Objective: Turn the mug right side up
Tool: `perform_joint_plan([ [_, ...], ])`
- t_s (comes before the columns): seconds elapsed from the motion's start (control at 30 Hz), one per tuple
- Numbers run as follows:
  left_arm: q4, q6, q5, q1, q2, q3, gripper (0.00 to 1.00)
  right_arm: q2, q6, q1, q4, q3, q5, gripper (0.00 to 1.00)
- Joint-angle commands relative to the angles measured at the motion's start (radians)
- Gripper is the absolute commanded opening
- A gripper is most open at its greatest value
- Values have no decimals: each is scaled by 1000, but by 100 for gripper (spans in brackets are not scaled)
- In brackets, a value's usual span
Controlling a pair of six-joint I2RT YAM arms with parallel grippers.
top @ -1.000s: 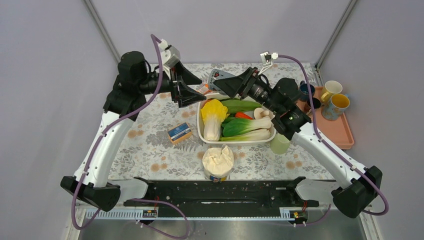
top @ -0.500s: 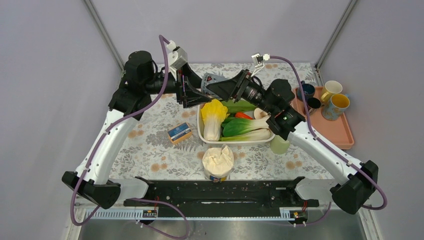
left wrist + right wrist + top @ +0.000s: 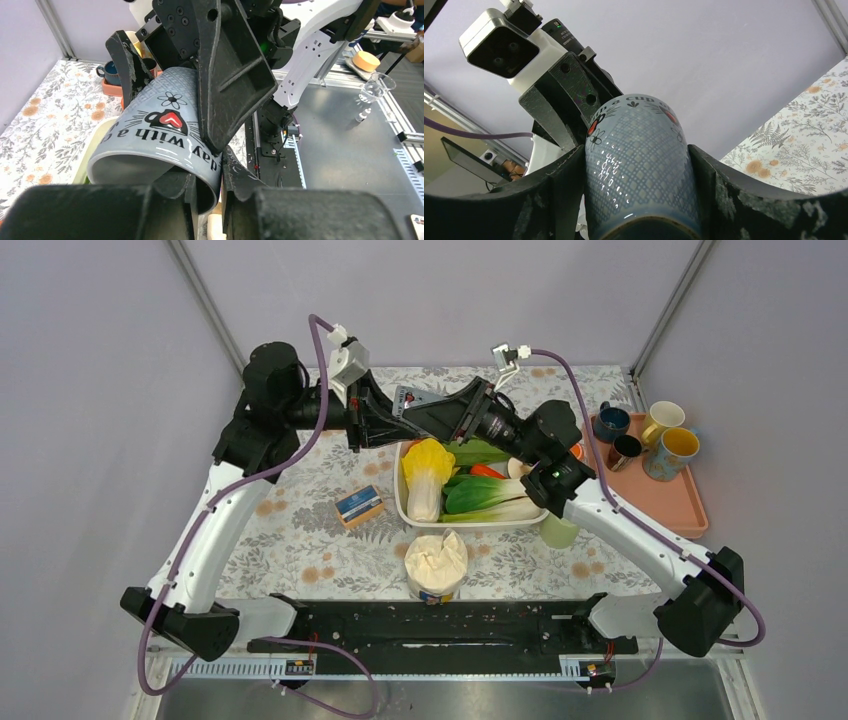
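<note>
The mug [image 3: 413, 400], grey-blue with black lettering and a red heart, hangs in the air on its side between both arms above the table's back middle. My right gripper [image 3: 438, 416] is shut across the mug's body [image 3: 639, 150], one finger pressing each side, its base toward the right wrist camera. My left gripper [image 3: 388, 416] is shut on the mug's rim [image 3: 155, 135]: one finger sits inside the mouth and the other outside, with the wall pinched between them. The handle is hidden.
Right under the mug stands a white tub [image 3: 470, 526] of vegetables. A pink tray [image 3: 684, 512] with several mugs is at the right. A small blue box [image 3: 359, 506], a cream-topped cup [image 3: 436, 563] and a pale green cup [image 3: 560, 531] stand on the floral cloth.
My left gripper has moved right to the mug's mouth and closed on its rim. The right arm has shifted the mug slightly left and still grips it.
</note>
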Motion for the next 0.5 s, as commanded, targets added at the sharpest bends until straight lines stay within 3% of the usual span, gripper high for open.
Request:
perform_joint_plan([
  [0.0, -47, 106, -53, -14, -11, -2, 0, 5, -22, 20, 31, 55, 64, 10],
  [0.03, -65, 127, -66, -14, -12, -4, 0, 1, -38, 21, 12, 51, 75, 29],
  [0.2, -198, 290, -184, -14, -19, -12, 0, -53, -201, 20, -144, 20, 167, 97],
  [0.47, -339, 534, -260, -14, -54, -89, 0, -162, -392, 12, -375, -6, 285, 99],
])
